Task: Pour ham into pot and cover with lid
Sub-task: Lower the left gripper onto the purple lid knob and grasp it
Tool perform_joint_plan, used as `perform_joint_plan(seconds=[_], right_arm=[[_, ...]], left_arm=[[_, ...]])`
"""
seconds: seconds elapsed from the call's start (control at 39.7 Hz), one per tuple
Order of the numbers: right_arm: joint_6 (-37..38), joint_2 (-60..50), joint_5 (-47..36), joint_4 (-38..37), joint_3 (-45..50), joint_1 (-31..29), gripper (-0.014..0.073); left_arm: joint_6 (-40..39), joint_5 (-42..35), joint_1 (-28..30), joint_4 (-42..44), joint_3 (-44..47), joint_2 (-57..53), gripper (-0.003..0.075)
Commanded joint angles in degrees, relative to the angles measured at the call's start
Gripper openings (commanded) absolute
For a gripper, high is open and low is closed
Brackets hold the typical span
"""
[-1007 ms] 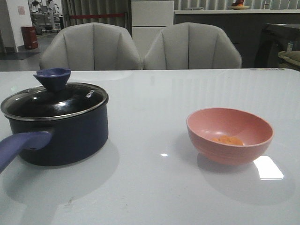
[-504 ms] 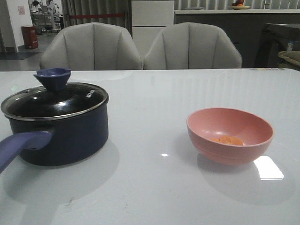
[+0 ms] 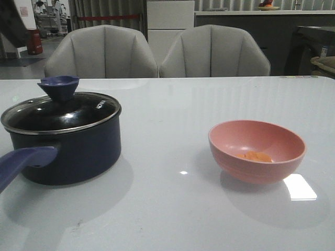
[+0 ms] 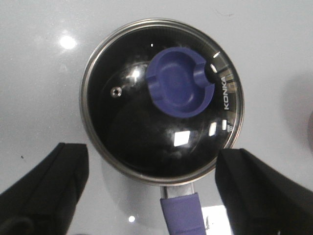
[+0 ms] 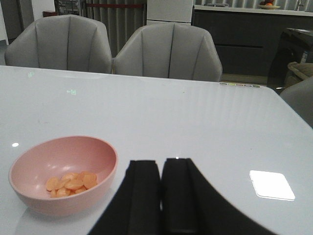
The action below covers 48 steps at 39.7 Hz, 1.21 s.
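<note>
From the front view you are seeing the pot (image 3: 65, 151) sitting on the left part of the white table (image 3: 172, 209), its long handle (image 3: 21, 163) pointing toward the camera's near left. The lid (image 3: 60, 111) is resting on the pot's rim, with the blue knob (image 3: 58, 87) standing up from it. The pink bowl (image 3: 256, 150) is sitting well apart, on the right part of the table, and the ham (image 3: 253, 156) is lying at its bottom as a thin orange patch. Only part of the left gripper is appearing in this view, as a dark blurred shape at the upper left corner.

The left wrist view is giving you what the front view is not: the left gripper (image 4: 156, 186) is hanging above the lid (image 4: 161, 103) with its two fingers (image 4: 46, 188) spread wide, one on each side of the pot's rim and touching nothing. You are looking straight down into the knob (image 4: 180, 81), with the white lettering (image 4: 226, 93) reading near the steel rim and the handle (image 4: 183, 213) running out between the fingers.

The right wrist view is showing the right gripper (image 5: 160, 196) with its fingers pressed together and holding nothing, just beside the bowl (image 5: 63, 174). Here you are making out the ham (image 5: 72, 182) as separate small round slices. Two grey chairs (image 5: 166, 51) are standing behind the table (image 5: 195, 127).
</note>
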Motion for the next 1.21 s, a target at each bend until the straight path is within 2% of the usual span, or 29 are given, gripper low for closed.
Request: perform_joint_plan(seconds=[0.0, 0.13, 0.55, 1.18], right_arm=[[-0.17, -1.04, -4.29, -0.57, 0.58, -0.2, 0.0147], [-0.17, -1.09, -4.29, -0.57, 0.58, -0.21, 0.0147], [-0.17, -1.09, -4.29, -0.57, 0.58, -0.21, 0.0147], [-0.17, -1.15, -4.29, -0.57, 0.58, -0.21, 0.0147]], left_arm=[[-6.94, -0.27, -3.45, 5.7, -5.81, 3.06, 0.0577], [-11.14, 3.11, -6.39, 9.04, -11.01, 9.15, 0.0577], [-13.95, 14.68, -6.79, 8.91, -25.8, 22.61, 0.0577], [-20.04, 17.35, -6.59, 8.92, -28.93, 28.84, 0.0577]])
